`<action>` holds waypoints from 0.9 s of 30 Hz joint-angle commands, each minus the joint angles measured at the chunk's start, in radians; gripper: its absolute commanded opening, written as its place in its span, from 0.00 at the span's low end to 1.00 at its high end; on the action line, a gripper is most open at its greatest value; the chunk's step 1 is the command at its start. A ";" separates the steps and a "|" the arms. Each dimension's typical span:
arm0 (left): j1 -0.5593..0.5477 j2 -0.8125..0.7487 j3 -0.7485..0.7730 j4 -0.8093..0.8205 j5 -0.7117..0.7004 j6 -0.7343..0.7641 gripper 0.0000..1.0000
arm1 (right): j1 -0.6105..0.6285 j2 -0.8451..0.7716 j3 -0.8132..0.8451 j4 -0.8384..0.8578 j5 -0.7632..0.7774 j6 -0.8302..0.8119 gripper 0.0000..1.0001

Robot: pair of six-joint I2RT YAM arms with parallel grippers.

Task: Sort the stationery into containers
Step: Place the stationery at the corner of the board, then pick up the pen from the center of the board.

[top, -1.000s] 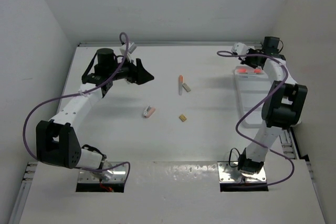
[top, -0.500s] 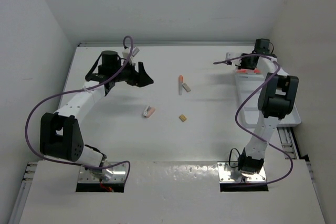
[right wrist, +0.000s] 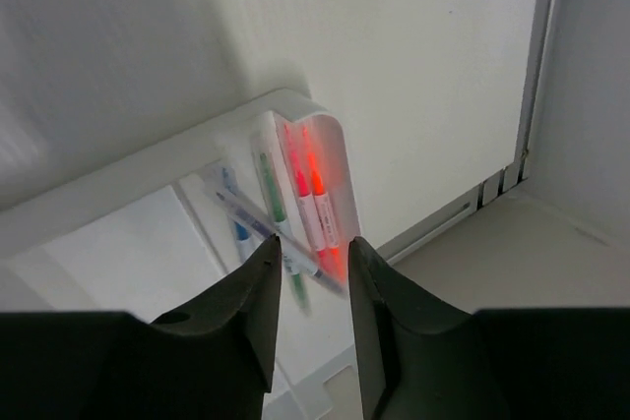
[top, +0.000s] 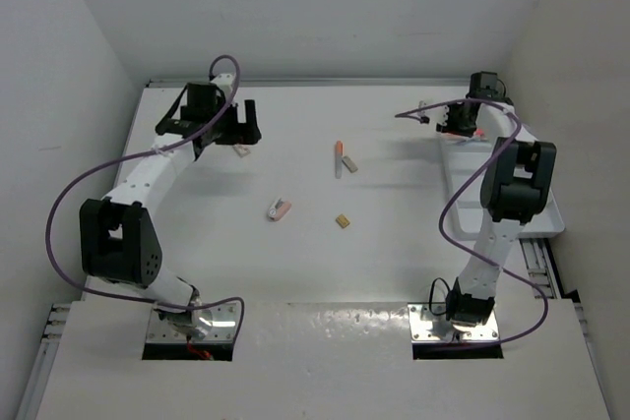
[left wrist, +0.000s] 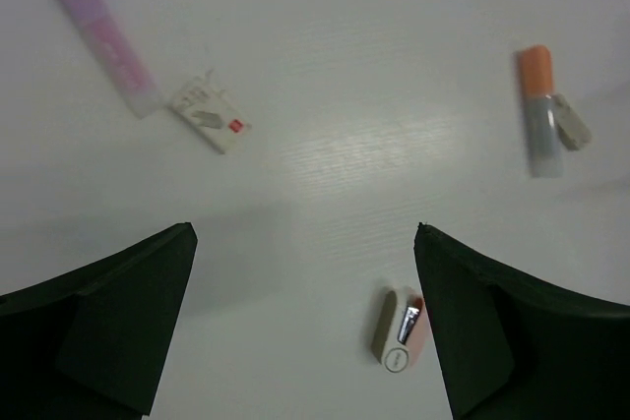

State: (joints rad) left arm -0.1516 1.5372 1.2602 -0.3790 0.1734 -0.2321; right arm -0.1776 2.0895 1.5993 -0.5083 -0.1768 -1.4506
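Two orange-red pens (right wrist: 315,189) and a green pen (right wrist: 271,194) are seen in the tray (right wrist: 148,166), partly hidden behind the right gripper (right wrist: 312,248), whose jaws are narrowly parted and empty. The left gripper (left wrist: 303,243) is spread wide, empty, above the table (left wrist: 325,46) near a purple pen (left wrist: 101,34) and a white eraser (left wrist: 210,116).

A white bench (top: 394,272) is enclosed by a back wall (top: 325,17), a left wall (top: 49,145) and a right wall (top: 591,95), all plain and pale. Near its front edge a left metal plate (top: 222,318) and a right metal plate (top: 423,322) are set flat. A slotted metal rail (top: 536,263) is seen along the bench's right side.
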 commanded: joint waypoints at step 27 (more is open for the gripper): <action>0.144 0.771 0.610 -0.049 -0.397 -0.084 0.71 | 0.138 -0.680 -0.435 0.169 -0.481 1.737 0.46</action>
State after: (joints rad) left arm -0.0177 2.2967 1.8137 -0.4305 -0.1928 -0.3016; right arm -0.0376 1.4239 1.1179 -0.3492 -0.6277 0.2405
